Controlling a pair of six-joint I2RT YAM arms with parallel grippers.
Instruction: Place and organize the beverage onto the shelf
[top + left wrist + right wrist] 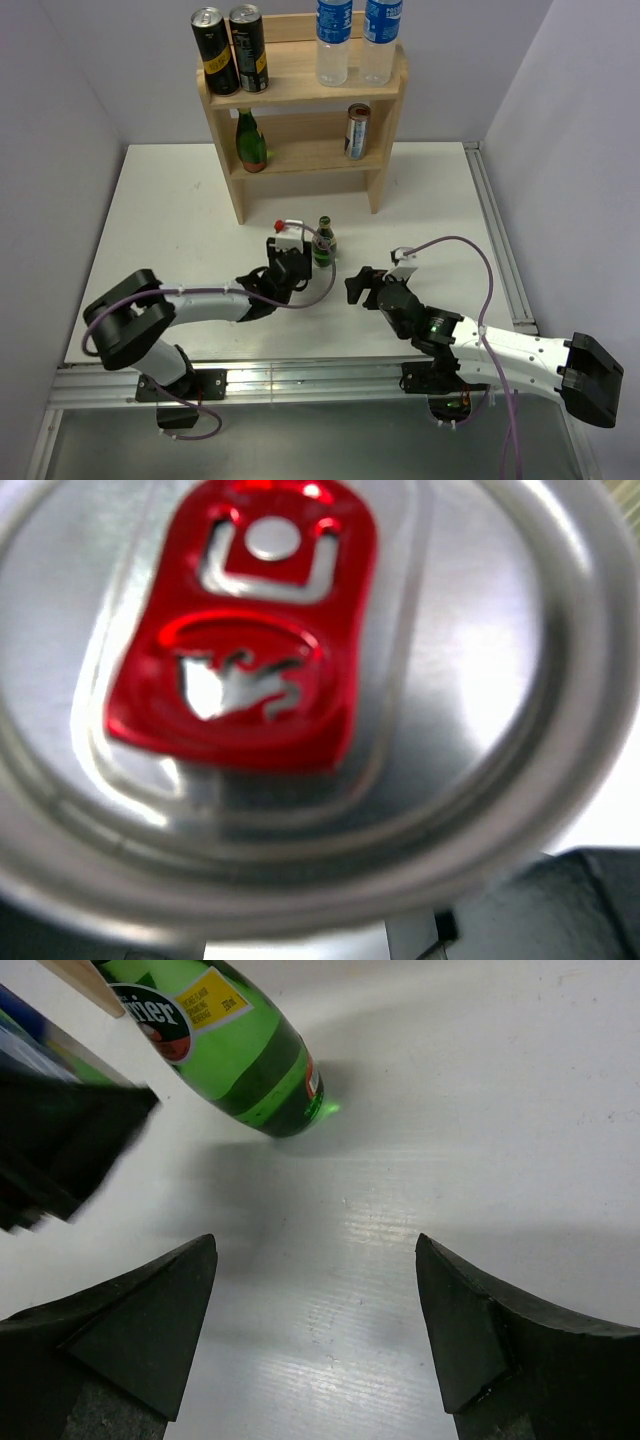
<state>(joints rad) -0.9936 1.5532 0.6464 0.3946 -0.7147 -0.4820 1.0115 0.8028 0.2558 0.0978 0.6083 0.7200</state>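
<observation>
Can with red tab (300, 710) is pinched in the left gripper (291, 250), presumably for lifting to the shelf (290, 88) at 12 o'clock; the right gripper (315, 1250) is spread toward the Perrier bottle (240, 1050).

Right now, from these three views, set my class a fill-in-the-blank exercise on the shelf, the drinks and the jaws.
The shelf's top tier holds ____ black cans beside two clear bottles.
The left jaws are shut on a can with a ____ pull tab.
The right jaws stand ____, with nothing between them.
The bottle standing on the table is ____.
Missing words: two; red; open; green.
</observation>
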